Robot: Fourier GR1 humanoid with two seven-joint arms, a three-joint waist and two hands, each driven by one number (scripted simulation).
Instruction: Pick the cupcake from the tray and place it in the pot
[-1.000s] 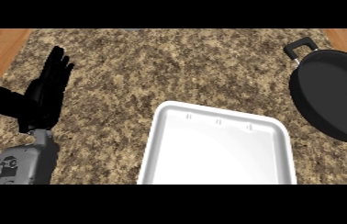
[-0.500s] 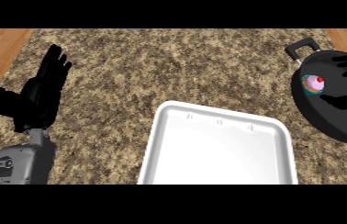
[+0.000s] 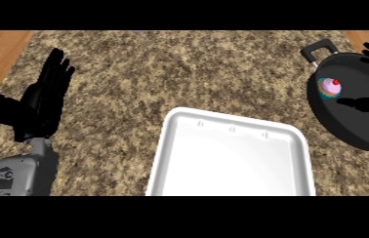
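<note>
The cupcake (image 3: 330, 87), with pink frosting and a red top, sits inside the black pot (image 3: 344, 127) at the right edge. Just below it, a dark shape over the pot's inside is my right hand (image 3: 355, 104), black against black and cut off by the edge. It lies next to the cupcake, and I cannot make out any contact. The white tray (image 3: 232, 165) lies empty in the lower middle. My left hand (image 3: 45, 101) rests open at the far left, fingers up, away from both.
The pot's handle (image 3: 317, 49) points up and left. Speckled stone counter (image 3: 180, 71) spreads between the left hand, the tray and the pot. A wooden strip (image 3: 13, 44) borders the counter at the top left.
One second ago no cupcake showed in the pot; half a second ago it appeared inside and stays there now. The left hand has barely moved.
</note>
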